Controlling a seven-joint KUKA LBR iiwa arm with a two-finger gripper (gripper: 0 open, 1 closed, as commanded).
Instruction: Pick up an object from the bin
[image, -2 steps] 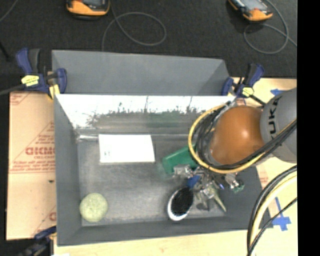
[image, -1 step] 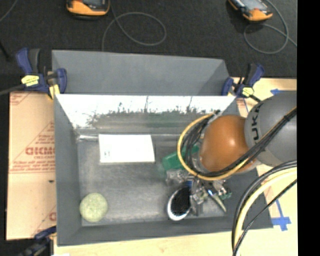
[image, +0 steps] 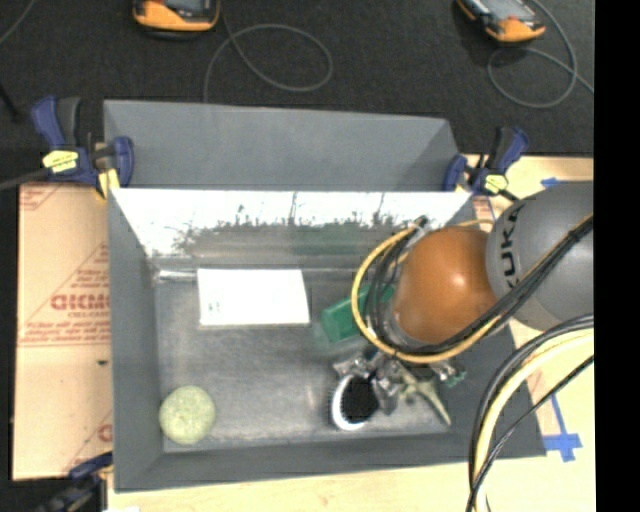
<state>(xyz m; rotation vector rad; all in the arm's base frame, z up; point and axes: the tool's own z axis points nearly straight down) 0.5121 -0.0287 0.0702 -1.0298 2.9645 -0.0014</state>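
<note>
Camera view: end effector (image: 385, 385) sat low in the bin (image: 250, 400), beside a black white-rimmed oval thing (image: 353, 402); its opening we could not tell. We judged it might shove that thing wallward and miss.

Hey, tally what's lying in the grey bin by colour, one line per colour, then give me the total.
White flat box: 1
Pale green ball: 1
Dark green thing, partly hidden: 1
Black round thing with white rim: 1
Total: 4 in view
</note>
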